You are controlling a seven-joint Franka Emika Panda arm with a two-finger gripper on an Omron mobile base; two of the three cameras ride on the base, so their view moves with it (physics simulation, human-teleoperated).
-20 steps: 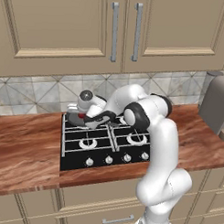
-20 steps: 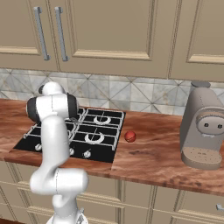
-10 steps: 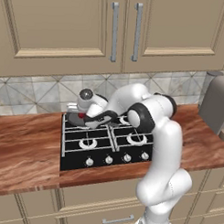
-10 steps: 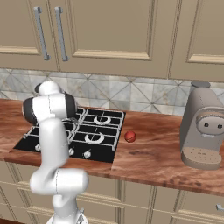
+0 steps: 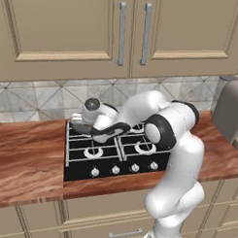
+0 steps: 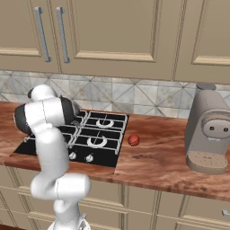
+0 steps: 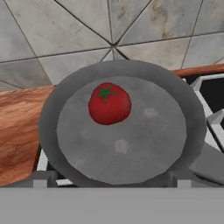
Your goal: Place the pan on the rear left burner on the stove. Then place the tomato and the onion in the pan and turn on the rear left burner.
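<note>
Wood counter (image 6: 152, 161) w/ black stove (image 6: 96, 155) at frame left. Pan (image 7: 122, 131) sits at stove's back-left corner, tomato (image 7: 109, 104) inside, upper left of pan floor. Gripper (image 5: 78, 123) over pan, jaws wide open, holding nothing. Onion (image 6: 133, 140) on counter just right of stove.

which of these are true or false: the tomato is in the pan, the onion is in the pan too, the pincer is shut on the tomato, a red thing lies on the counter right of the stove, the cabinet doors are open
1. The tomato lies in the pan. True.
2. The onion is in the pan too. False: the tomato is alone there.
3. The pincer is shut on the tomato. False: it is open, and the tomato lies free.
4. A small red thing lies on the counter right of the stove. True.
5. The cabinet doors stand open. False: they are closed.
</note>
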